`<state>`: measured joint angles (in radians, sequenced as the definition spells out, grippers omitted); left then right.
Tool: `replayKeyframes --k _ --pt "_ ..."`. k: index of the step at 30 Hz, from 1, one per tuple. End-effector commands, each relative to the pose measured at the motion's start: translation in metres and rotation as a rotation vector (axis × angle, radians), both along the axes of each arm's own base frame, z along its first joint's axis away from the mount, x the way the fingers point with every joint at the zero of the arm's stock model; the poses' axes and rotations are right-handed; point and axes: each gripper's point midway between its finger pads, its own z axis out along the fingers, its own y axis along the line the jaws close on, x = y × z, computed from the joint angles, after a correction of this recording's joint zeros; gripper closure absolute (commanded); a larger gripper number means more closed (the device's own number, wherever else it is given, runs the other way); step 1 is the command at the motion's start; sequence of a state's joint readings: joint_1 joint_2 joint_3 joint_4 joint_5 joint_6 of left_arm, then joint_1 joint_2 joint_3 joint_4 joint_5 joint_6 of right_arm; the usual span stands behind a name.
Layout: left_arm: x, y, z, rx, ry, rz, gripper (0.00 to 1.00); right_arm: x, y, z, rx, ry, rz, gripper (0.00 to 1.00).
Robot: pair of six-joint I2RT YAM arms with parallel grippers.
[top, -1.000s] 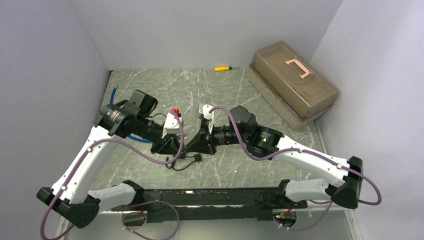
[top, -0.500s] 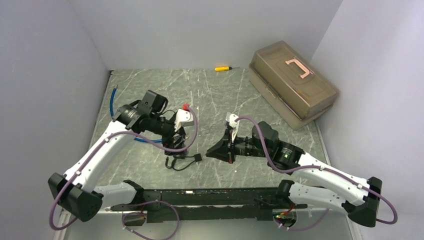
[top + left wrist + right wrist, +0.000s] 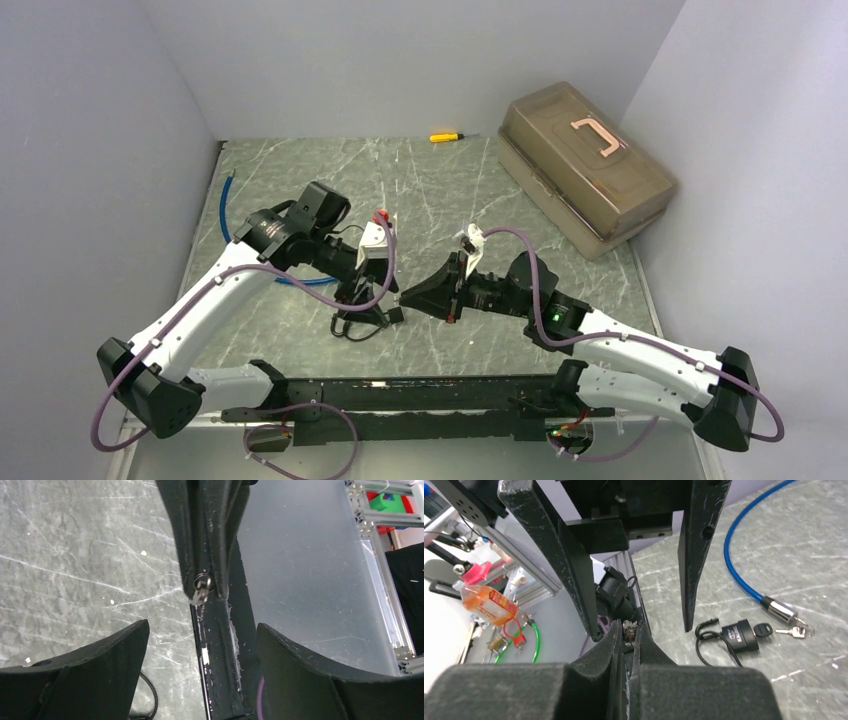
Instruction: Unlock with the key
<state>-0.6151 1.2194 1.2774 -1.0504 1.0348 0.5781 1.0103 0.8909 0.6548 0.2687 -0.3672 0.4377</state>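
Note:
A small silver key [image 3: 201,587] on a ring is pinched at the tips of my right gripper [image 3: 629,629], which is shut on it. The gripper points left, high above the table [image 3: 408,297]. My left gripper [image 3: 202,626] is open. Its two fingers [image 3: 559,555] straddle the right gripper's tip without touching the key. A black padlock [image 3: 740,634] with a thin black cable loop lies on the table [image 3: 395,313] below both grippers. A black-headed key [image 3: 764,628] and small silver keys [image 3: 795,630] lie behind it.
A blue cable [image 3: 226,200] with a silver lock end [image 3: 780,611] lies left of the padlock. A brown toolbox [image 3: 585,165] stands at the back right, and a yellow screwdriver [image 3: 445,136] lies by the back wall. The black rail [image 3: 420,390] runs along the near edge.
My left gripper was shut and has opened, and its arm has swung a little right. The right gripper drew back to the right, then came left a little, staying shut.

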Motion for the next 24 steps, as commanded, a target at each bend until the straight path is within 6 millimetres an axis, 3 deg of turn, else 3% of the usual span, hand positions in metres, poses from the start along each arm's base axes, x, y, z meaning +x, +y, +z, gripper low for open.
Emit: replayKeyframes --k 1,6,11,13,24 --pt "-0.020 0.003 0.025 -0.091 -0.012 -0.069 0.18 0.001 0.006 0.046 0.182 -0.042 0.012 1.00" --pt "-0.021 0.006 0.028 -0.091 -0.042 -0.061 0.32 0.005 0.010 0.047 0.185 -0.038 0.003 1.00" --pt "-0.014 0.008 0.028 -0.070 -0.078 -0.018 0.64 0.008 0.014 0.046 0.167 -0.034 -0.002 1.00" --pt "-0.014 0.009 0.029 -0.067 -0.090 -0.012 0.71 0.009 0.015 0.044 0.162 -0.031 0.000 1.00" --pt "-0.003 0.009 0.023 -0.042 -0.098 0.050 0.67 0.006 0.018 0.046 0.161 -0.031 0.027 1.00"
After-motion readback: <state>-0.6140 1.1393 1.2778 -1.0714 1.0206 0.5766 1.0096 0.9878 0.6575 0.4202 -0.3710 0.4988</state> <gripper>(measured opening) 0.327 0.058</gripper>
